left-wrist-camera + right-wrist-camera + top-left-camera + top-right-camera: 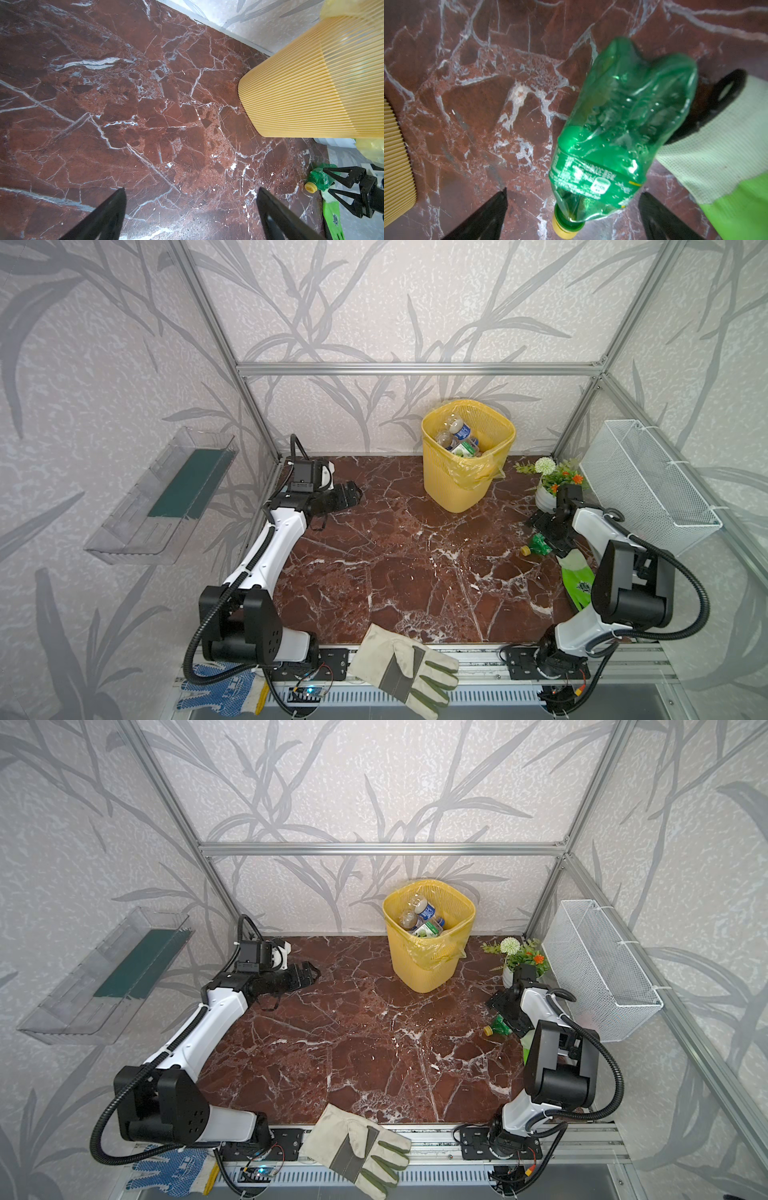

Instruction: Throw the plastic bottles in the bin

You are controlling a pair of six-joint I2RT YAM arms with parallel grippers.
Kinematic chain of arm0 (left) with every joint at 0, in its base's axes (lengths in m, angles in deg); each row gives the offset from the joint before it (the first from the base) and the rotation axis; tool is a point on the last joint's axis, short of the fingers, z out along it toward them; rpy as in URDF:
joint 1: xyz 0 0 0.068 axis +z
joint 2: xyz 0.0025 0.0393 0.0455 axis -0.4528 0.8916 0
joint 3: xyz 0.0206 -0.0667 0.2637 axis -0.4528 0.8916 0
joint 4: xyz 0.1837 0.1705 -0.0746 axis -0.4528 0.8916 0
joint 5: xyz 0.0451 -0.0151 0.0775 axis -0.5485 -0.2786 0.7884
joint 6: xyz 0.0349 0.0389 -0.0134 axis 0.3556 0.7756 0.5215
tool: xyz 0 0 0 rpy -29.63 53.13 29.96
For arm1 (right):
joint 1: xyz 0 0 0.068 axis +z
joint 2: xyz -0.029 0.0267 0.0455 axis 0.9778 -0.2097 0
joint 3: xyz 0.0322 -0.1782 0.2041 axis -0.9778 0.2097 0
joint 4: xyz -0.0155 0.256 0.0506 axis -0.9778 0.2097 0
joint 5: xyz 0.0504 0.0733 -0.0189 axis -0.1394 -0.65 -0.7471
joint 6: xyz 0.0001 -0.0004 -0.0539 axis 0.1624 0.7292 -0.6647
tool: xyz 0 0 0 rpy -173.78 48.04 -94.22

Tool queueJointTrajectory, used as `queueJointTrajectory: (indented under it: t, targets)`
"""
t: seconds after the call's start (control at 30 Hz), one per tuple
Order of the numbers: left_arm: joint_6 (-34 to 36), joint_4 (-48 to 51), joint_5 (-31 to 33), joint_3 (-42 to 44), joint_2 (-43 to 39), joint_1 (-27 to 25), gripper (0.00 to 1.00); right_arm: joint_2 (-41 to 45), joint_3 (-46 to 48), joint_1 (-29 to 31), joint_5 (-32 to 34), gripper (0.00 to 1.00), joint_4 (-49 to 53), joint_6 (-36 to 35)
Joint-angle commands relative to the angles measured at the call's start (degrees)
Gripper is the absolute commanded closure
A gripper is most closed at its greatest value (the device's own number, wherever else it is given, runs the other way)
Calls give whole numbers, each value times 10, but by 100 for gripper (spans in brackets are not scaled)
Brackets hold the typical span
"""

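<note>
Right hand (573, 191): fingers spread wide, holding nothing. It hangs low over the surface (395, 551).
- Green bottle (623, 124) lies on its side directly under and ahead of this hand. It is crumpled. Its neck and yellow cap (562, 228) sit between the two fingers, with a gap on each side in the right wrist view. The body runs out past the fingertips.
- The left wrist view shows the same: one finger on each side of the green bottle (319, 179), cap pointing away from the wrist. I cannot tell whether they touch it.
- A green and white glove (726, 166) lies just beside the bottle's base, partly under it.
- The bin (457, 489) stands well beyond this hand, near the back wall. Several clear bottles (457, 437) are already inside.

Left hand (191, 190): fingers spread, empty, over bare surface. The bin (301, 93) stands ahead of it and to one side, well apart from it. No bottle is near its fingers.
</note>
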Motion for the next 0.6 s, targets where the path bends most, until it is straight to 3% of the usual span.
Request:
queueJointTrajectory:
  t: [0.0, 0.37, 0.57]
  targets:
    - [5, -4, -13, 3, 4, 5, 3, 18, 2, -1, 21, 1, 23, -5]
    - [8, -2, -12, 5, 5, 5, 3, -31, -17, -2, 21, 0, -10, -6]
    - [5, -4, -20, 3, 14, 5, 4, -64, -34, -2, 20, 6, -32, -18]
